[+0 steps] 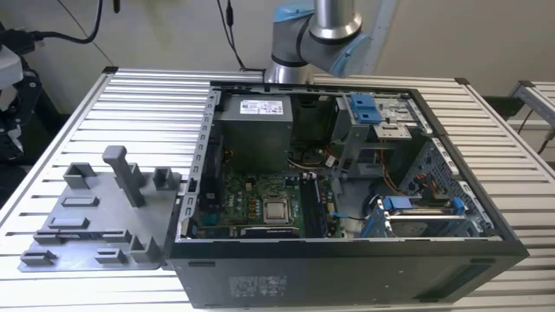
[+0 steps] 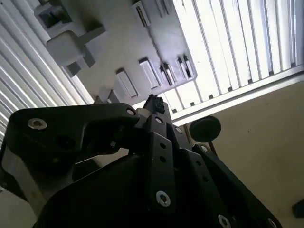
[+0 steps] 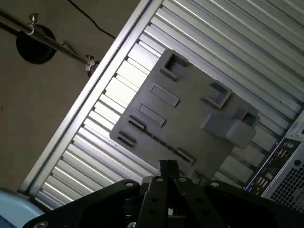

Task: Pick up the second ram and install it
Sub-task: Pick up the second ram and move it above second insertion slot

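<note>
Hovering end effector (image 3: 167, 167) above grey tray (image 3: 190, 124)

The gripper (image 3: 167, 164) is matt black, metal by the look, with bright steel screw heads along its links. Its fingers (image 3: 163, 170) are the same dull black. Just beyond the fingers lies a holder (image 3: 190, 114) of smooth, matt grey plastic. Under it, the table (image 3: 266, 42) is ribbed bare metal with a soft sheen.

In the exterior view:
- The computer case (image 1: 347, 273) is satin black painted metal.
- The circuit board (image 1: 243, 195) is green and slightly glossy.
- The clips (image 1: 364, 107) are blue plastic.
- The arm (image 1: 334, 16) is polished silver metal with pale blue caps.
</note>
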Controlling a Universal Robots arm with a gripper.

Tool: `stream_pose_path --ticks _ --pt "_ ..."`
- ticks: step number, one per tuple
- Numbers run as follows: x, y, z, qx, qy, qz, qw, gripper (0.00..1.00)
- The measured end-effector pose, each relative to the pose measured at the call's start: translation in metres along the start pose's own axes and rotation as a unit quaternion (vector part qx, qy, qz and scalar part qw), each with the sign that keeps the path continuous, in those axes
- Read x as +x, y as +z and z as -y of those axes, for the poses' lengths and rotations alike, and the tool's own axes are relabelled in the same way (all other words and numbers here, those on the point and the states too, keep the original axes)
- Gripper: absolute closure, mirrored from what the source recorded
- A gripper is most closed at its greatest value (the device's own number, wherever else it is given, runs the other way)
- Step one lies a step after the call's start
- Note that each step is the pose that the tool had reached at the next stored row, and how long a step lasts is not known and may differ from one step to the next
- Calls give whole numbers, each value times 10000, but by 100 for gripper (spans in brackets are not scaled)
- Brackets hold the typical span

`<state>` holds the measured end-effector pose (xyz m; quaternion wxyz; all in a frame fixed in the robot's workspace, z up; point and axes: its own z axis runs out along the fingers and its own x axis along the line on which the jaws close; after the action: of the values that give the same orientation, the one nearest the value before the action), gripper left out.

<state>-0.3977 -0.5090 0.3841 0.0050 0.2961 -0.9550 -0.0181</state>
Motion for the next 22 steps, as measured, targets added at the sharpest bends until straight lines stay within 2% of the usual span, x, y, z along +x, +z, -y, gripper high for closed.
stream_pose_path --ticks 3,6,8,11,14,17,22 --pt "0 0 0 0 -271 -10 9996 89" --pt "0 0 0 0 -541 -20 9985 89" --pt "0 0 0 0 -721 -27 9974 89" --pt "0 0 0 0 -993 -36 9951 89" --pt "0 0 1 1 -1269 -44 9919 89" --pt "0 1 0 3 -1535 -52 9881 89" --pt "0 1 0 6 -1985 -65 9801 89"
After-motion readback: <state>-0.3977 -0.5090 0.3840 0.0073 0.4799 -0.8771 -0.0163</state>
